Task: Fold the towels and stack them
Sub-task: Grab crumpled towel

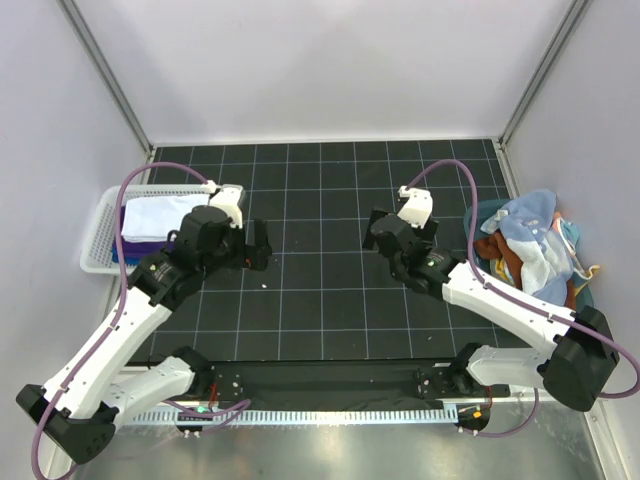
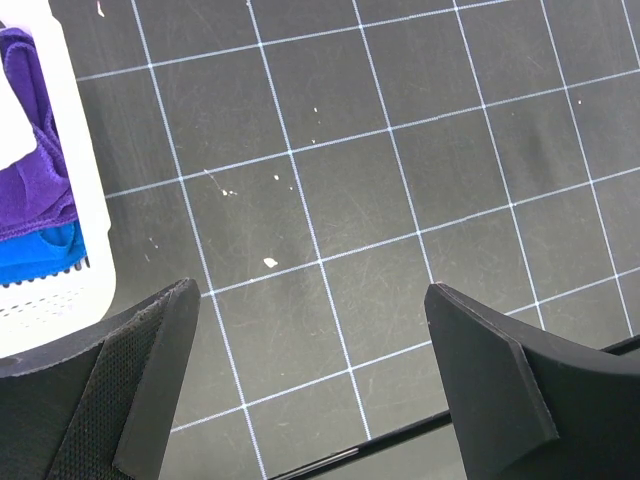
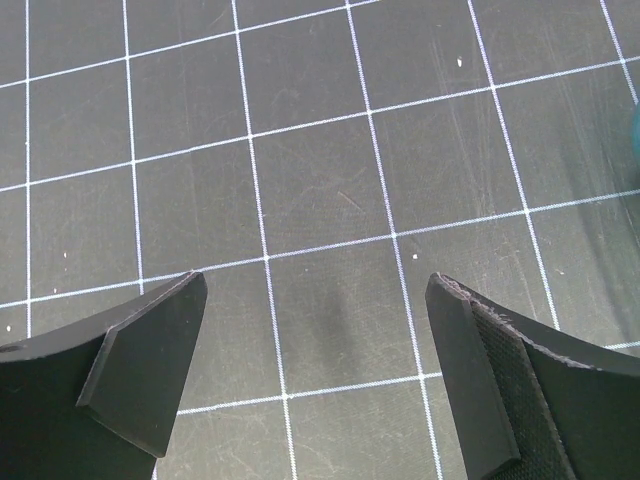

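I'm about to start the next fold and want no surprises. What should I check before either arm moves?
1. Left gripper open, empty: ok.
2. Right gripper open, empty: ok.
3. Black gridded mat bare between the arms: ok.
4. Crumpled mixed-colour cloth towels waiting in the teal round tub: ok.
5. Room left in the white slatted plastic basket above the folded white towel: cannot tell.

I'm looking at a black gridded mat (image 1: 330, 300) lying across the table, with small white specks (image 2: 270, 262) sitting on it. A white slatted basket (image 1: 95, 240) is resting at the mat's left edge. A teal round tub (image 1: 478, 216) is sitting at the right edge, well apart from it.
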Robot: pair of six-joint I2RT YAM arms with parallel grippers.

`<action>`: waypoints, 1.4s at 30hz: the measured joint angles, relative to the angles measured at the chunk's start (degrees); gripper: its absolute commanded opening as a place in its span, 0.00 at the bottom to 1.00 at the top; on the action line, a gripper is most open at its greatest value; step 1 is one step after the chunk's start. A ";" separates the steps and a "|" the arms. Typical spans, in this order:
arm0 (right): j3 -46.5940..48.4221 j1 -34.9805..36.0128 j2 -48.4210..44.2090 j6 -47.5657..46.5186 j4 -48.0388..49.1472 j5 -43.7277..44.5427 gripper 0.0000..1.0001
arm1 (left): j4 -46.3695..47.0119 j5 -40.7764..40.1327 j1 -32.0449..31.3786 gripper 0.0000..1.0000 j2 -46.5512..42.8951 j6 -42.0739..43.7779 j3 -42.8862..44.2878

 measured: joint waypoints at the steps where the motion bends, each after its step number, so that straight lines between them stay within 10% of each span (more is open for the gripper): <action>1: 0.00 0.00 0.00 0.00 -0.02 0.00 0.99 | 0.00 0.20 0.13 0.99 0.00 0.00 0.00; 10: 4.79 -3.19 3.02 1.55 -7.43 1.70 0.99 | 0.02 1.09 0.24 1.00 0.22 0.04 -0.02; 21: 20.61 -29.29 9.49 3.63 -20.96 4.04 0.94 | 0.11 2.91 0.90 0.99 -0.02 0.00 -0.15; 42: 19.58 -63.21 19.37 5.64 -22.71 -3.06 0.92 | 0.87 5.92 1.27 0.99 0.52 -0.17 -0.59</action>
